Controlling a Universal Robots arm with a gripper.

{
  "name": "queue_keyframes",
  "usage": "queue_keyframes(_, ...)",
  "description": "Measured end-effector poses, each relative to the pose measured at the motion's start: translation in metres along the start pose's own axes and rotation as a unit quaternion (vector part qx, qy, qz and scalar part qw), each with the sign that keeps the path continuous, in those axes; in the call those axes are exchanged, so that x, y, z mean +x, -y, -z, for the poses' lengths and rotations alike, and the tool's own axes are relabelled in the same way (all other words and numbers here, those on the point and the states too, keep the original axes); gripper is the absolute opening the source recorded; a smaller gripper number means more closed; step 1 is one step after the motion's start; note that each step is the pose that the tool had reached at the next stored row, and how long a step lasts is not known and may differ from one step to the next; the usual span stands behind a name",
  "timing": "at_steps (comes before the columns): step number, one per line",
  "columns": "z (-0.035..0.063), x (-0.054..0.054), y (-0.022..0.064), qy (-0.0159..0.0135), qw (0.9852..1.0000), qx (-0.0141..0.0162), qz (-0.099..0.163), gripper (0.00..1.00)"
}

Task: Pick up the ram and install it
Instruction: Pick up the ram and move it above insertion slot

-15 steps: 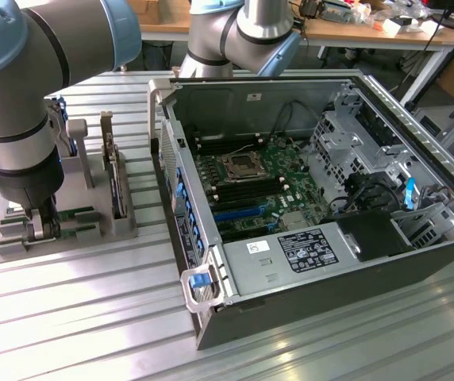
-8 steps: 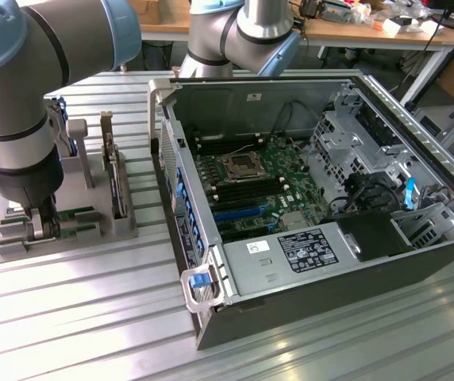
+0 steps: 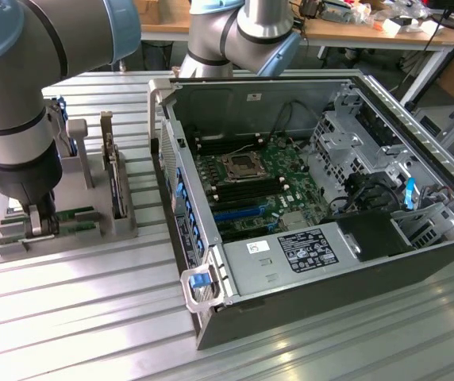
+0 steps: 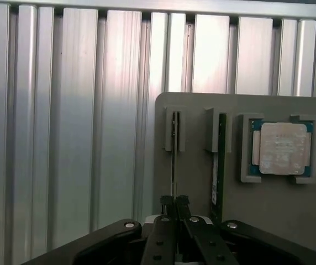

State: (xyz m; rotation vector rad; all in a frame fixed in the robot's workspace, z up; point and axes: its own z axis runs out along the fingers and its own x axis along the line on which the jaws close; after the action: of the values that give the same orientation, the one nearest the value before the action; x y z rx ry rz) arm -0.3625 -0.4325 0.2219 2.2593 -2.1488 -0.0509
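Claw: jaws drawn narrow and pinched on the thin top edge of the ram, which runs edge-on straight out from between the fingertips. The grip looks centred across the board's thickness; you cannot tell how far along its length it sits. The step in hand reads as the pick. My judgement is that you should keep the pinch square to the board and draw it straight up out of its holder without twist or tilt. The slotted post at the far end would likely bind a skewed stick, and a thin board flexes if levered. Hold the squeeze firm but no harder, since the edge offers little surface. The ram stands on edge in the gray tray, in the row closest to the tray's outer edge. The second green stick lies parallel just beside it, apart from the claw, so keep clear of it. Past that stick a processor sits in its own pocket. The tray rests on the slatted table at the exterior view's left, with an upright dark card at its right end. The open computer case and its motherboard stand well apart, toward the exterior view's right.
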Motion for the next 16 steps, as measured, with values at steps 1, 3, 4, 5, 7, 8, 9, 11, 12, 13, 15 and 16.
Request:
queue_keyframes(1,0.0013,0.0,0.0,0.0,1.0,0.0,0.0,0.12)
queue_keyframes(3,0.0047,0.0,-0.0002,0.0,1.0,0.0001,0.0,0.12)
queue_keyframes(4,0.006,0.0,-0.0002,0.0,1.0,0.0001,0.0,0.12)
queue_keyframes(5,0.0095,0.0,-0.0004,0.0,1.0,0.0001,0.0,0.12)
queue_keyframes(7,0.014,0.0,-0.0005,0.0,1.0,0.0,0.0,0.12)
queue_keyframes(8,0.0148,0.0,-0.0006,0.0,1.0,0.0001,0.0,0.12)
queue_keyframes(9,0.0169,0.0,-0.0007,0.0,1.0,0.0001,0.0,0.12)
queue_keyframes(11,0.0193,0.0,-0.0007,0.0,1.0,0.0001,0.0,0.12)
queue_keyframes(12,0.0199,0.0,-0.0008,0.0,1.0,0.0001,0.0,0.12)
queue_keyframes(13,0.0214,0.0,-0.0008,0.0,1.0,0.0001,0.0,0.12)
queue_keyframes(15,0.0236,0.0,-0.0009,0.0,1.0,0.0001,0.0,0.12)
queue_keyframes(16,0.0243,0.0,-0.001,0.0,1.0,0.0001,0.0,0.12)
